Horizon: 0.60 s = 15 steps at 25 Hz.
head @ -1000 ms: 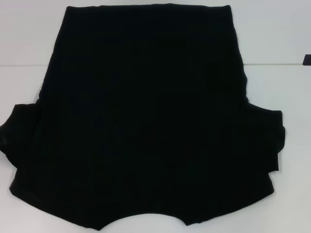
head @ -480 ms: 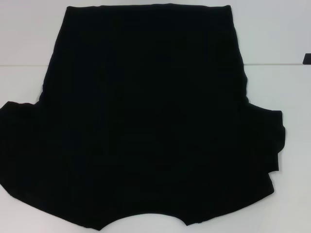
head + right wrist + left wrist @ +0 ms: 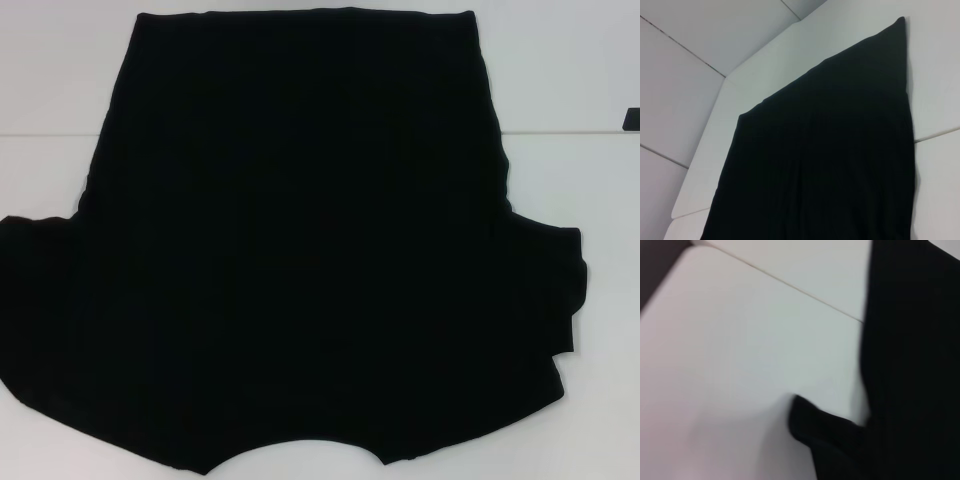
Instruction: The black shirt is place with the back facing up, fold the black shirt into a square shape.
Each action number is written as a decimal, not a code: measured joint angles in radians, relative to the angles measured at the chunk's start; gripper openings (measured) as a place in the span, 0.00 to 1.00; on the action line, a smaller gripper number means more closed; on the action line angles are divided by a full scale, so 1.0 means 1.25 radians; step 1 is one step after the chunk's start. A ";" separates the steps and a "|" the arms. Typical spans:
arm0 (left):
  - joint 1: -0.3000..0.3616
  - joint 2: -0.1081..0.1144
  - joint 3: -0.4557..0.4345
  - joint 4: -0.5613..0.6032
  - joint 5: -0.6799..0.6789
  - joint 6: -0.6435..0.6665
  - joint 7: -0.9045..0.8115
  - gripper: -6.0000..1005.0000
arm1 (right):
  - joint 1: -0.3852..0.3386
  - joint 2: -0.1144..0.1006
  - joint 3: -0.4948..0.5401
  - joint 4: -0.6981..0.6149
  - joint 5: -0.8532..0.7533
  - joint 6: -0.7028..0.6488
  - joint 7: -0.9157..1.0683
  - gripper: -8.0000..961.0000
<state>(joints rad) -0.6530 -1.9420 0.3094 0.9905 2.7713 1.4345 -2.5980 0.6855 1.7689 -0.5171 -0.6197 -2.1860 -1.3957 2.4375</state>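
Observation:
The black shirt (image 3: pixel 300 240) lies flat and plain side up on the white table (image 3: pixel 50 70), filling most of the head view. Its straight hem is at the far side and the curved neckline at the near edge. The right sleeve (image 3: pixel 555 280) is bunched in soft folds. On the left, the dark sleeve area (image 3: pixel 40 300) spreads out to the picture's edge. The left wrist view shows the shirt's side edge (image 3: pixel 910 360) and a small rumpled flap of black cloth (image 3: pixel 815 430). The right wrist view shows the shirt's body and a far corner (image 3: pixel 897 25). Neither gripper shows in any view.
A seam (image 3: pixel 560 131) runs across the white table under the shirt. A small black object (image 3: pixel 631 118) sits at the far right edge of the head view. Bare white table lies to the shirt's left (image 3: pixel 715 365) and right (image 3: pixel 600 200).
The dark shape at the shirt's left sleeve has widened since a second ago. It now reaches the picture's left edge and covers the white gap at the near left. The rest is unchanged.

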 joint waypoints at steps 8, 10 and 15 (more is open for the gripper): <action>-0.054 -0.021 0.124 0.011 -0.053 0.063 0.007 0.02 | 0.002 0.002 -0.006 0.000 -0.002 -0.001 0.000 0.92; -0.069 -0.025 0.172 0.011 -0.065 0.063 0.006 0.02 | 0.002 0.002 -0.006 0.000 -0.002 -0.001 0.000 0.92; -0.098 -0.034 0.245 0.004 -0.065 0.050 0.002 0.02 | 0.003 0.003 -0.004 0.000 -0.002 -0.002 0.000 0.92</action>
<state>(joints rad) -0.7750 -1.9849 0.6155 0.9951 2.6898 1.4971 -2.5949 0.6887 1.7732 -0.5222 -0.6197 -2.1883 -1.3976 2.4375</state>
